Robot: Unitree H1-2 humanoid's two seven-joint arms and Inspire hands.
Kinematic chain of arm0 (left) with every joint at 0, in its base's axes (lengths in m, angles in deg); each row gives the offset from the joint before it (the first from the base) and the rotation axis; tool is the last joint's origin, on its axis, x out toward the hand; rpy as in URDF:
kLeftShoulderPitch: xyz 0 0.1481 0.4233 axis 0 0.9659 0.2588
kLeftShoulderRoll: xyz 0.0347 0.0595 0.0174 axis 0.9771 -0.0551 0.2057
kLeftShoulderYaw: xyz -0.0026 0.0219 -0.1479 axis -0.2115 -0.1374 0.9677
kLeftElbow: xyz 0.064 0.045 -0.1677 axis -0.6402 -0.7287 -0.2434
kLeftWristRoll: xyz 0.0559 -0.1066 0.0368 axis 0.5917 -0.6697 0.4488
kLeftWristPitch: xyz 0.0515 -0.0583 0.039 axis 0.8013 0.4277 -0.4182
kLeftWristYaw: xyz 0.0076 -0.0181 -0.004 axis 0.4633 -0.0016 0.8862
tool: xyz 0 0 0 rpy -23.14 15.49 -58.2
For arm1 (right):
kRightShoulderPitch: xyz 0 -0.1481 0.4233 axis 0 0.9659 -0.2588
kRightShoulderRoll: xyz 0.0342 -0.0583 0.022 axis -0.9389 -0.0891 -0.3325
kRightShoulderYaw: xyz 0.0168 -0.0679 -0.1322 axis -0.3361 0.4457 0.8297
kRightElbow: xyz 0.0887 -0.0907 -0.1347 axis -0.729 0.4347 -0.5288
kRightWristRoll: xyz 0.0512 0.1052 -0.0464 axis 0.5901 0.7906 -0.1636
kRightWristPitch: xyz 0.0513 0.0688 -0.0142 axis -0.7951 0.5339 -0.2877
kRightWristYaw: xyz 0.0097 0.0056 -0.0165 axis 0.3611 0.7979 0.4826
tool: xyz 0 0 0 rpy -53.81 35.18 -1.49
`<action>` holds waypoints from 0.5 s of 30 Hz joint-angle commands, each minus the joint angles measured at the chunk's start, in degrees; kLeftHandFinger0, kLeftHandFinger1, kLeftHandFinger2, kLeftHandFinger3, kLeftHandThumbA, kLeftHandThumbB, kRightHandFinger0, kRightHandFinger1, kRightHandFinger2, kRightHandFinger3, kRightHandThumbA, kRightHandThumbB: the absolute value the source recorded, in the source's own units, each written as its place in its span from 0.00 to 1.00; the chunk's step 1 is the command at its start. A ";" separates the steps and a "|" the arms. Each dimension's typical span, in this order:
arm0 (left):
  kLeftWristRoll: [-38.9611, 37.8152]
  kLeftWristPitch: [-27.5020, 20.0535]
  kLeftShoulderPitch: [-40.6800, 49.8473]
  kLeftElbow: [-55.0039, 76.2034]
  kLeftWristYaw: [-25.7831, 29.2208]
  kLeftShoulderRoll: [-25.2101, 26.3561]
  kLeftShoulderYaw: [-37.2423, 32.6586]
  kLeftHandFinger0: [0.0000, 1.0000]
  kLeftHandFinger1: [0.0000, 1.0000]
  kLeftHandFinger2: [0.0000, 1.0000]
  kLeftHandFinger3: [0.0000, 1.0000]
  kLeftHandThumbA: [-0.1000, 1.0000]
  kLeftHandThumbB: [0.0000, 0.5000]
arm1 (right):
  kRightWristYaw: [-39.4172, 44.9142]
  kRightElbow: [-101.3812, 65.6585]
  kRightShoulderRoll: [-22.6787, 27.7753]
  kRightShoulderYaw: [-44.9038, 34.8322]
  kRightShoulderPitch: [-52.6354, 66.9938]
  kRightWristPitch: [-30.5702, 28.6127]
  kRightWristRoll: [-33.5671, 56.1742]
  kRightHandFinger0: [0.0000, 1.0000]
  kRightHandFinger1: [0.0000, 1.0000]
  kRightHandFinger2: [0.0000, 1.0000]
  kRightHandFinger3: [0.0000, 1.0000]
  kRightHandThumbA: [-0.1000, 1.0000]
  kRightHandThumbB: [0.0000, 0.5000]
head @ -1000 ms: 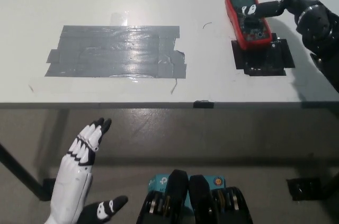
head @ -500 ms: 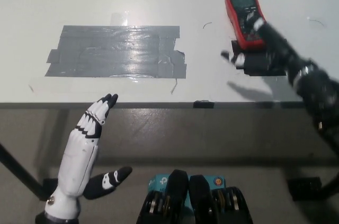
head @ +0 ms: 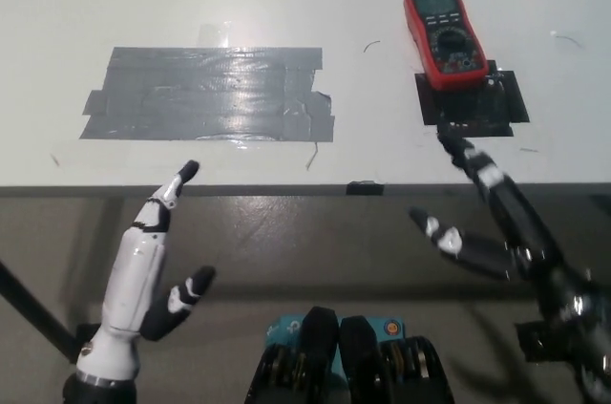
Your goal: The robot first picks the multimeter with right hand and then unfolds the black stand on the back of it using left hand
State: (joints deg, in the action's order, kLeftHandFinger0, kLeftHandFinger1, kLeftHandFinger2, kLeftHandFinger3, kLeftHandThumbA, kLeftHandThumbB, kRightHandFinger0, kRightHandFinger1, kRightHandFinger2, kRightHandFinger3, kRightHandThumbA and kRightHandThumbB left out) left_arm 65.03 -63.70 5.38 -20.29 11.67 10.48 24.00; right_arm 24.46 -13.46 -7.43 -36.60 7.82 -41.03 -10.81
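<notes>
The red multimeter [head: 445, 36] lies face up on the white table [head: 286, 3], at the far right, its lower end over a black patch [head: 472, 108]. No hand touches it. My black right hand [head: 496, 218] reaches open over the table's front edge, just short of the meter. At the lower left, my white left hand [head: 143, 275] is raised in front of the table edge, open, with nothing in it. The stand on the meter's back is hidden.
A wide patch of grey tape [head: 210, 94] covers the table's middle left. The table's front edge [head: 286, 189] runs across the picture at mid-height, with dark floor below. A small black clip [head: 363, 188] sits on that edge.
My right hand has drawn back from the multimeter, down towards the table's front edge. The meter stays on the table. My left hand has moved slightly towards the edge.
</notes>
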 commanded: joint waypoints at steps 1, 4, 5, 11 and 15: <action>-12.53 4.96 3.52 1.65 -7.18 -1.02 3.08 1.00 1.00 1.00 1.00 1.00 0.18 | -1.54 -0.91 -6.30 -6.68 4.44 -13.30 2.89 1.00 1.00 1.00 1.00 0.76 0.50; -12.69 5.06 4.89 1.76 -8.08 -1.60 3.28 1.00 1.00 1.00 1.00 1.00 0.16 | -0.48 1.60 -7.56 -7.98 6.18 -14.28 1.47 1.00 1.00 1.00 1.00 0.78 0.42; -12.65 4.55 5.31 1.44 -8.31 -1.89 3.22 1.00 1.00 1.00 1.00 1.00 0.14 | -0.15 2.28 -7.66 -8.36 6.91 -14.25 0.83 1.00 1.00 1.00 1.00 0.82 0.40; -12.76 4.53 7.00 0.67 -10.59 -3.31 4.46 1.00 1.00 1.00 1.00 1.00 0.17 | 2.52 3.85 -9.23 -10.00 9.09 -15.12 0.11 1.00 1.00 1.00 1.00 0.89 0.36; -12.97 6.08 8.19 1.39 -12.39 -3.72 5.32 1.00 1.00 1.00 1.00 1.00 0.18 | 3.22 3.87 -9.83 -10.21 10.21 -14.86 -0.27 1.00 1.00 1.00 1.00 0.87 0.32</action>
State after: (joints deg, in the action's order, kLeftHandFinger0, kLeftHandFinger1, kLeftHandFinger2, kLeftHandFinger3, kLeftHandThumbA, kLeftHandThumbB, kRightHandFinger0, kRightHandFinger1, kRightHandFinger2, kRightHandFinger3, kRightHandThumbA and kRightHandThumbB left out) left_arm 54.31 -59.34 12.95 -20.26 3.00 6.83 28.03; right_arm 25.93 -8.87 -16.35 -45.78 17.36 -51.48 -10.21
